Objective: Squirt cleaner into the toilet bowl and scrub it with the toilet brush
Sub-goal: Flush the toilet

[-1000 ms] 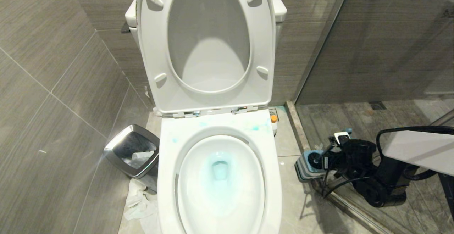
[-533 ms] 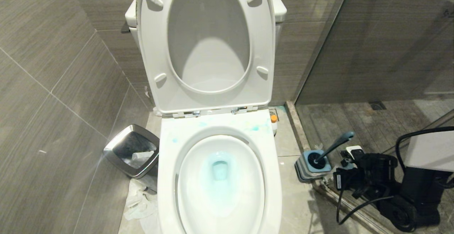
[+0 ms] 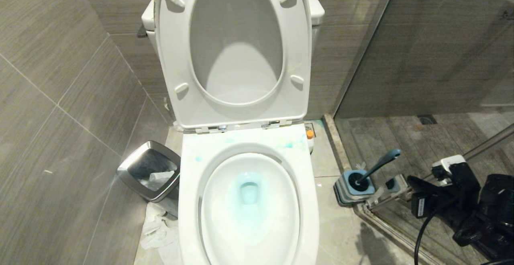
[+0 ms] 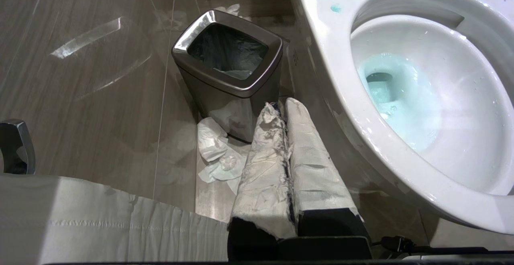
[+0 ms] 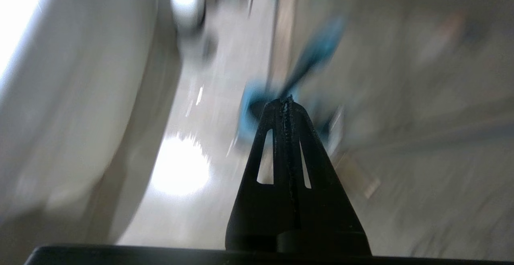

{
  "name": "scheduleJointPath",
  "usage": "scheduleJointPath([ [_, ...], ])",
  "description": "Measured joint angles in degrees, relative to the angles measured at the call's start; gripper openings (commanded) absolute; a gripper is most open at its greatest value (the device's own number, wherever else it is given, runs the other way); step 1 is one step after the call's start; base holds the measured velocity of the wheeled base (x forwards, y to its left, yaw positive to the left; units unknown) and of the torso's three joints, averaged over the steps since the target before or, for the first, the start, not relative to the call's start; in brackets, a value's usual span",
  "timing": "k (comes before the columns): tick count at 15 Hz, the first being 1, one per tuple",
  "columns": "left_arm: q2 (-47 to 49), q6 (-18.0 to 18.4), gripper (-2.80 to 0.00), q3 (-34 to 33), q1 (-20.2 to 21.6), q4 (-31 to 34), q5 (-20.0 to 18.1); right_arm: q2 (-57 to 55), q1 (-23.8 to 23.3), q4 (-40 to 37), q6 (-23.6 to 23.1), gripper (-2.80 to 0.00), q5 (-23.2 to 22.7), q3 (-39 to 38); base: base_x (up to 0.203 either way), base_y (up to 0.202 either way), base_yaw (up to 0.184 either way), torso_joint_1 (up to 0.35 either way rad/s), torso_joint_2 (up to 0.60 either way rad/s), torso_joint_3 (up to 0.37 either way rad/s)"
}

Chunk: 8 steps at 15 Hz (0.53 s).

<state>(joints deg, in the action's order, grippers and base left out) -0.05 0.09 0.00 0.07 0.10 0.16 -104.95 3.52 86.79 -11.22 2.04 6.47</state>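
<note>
While the toilet brush [image 3: 371, 171] is standing in its holder right of the toilet bowl [image 3: 249, 200], the right tool [image 5: 286, 101], closed and empty, is drawing away from the brush and its holder.

Right arm [image 3: 474, 213]: black housing, bulky glossy joints, a small white block on top near the wrist, a white label on the side, black cable looping underneath. Right gripper [image 5: 286, 102]: two slim black fingers [image 5: 277, 152], tapered, each with a long slot cut through, rough ridged inner edges. Left gripper [image 4: 281, 108]: fingers wrapped in white paper, frayed and grubby along the seam, on a black base. White fabric cover [image 4: 100, 221] behind it.
</note>
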Motion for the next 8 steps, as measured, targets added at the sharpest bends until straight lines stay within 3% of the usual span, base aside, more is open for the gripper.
scheduleJointPath([
  [3,0.0,0.0,-2.80,0.0,0.0,0.0,0.0,11.7,0.4,-2.0,-5.7,-2.80,-0.6,2.4,0.000,0.000,0.000,0.000,0.00,0.000],
  [5,0.0,0.0,-2.80,0.0,0.0,0.0,0.0,20.7,0.5,-7.3,-9.3,-2.80,-0.1,6.2,0.000,0.000,0.000,0.000,0.00,0.000],
  [8,0.0,0.0,-2.80,0.0,0.0,0.0,0.0,36.8,0.5,-25.7,-12.0,-2.80,1.6,17.9,0.000,0.000,0.000,0.000,0.00,0.000],
])
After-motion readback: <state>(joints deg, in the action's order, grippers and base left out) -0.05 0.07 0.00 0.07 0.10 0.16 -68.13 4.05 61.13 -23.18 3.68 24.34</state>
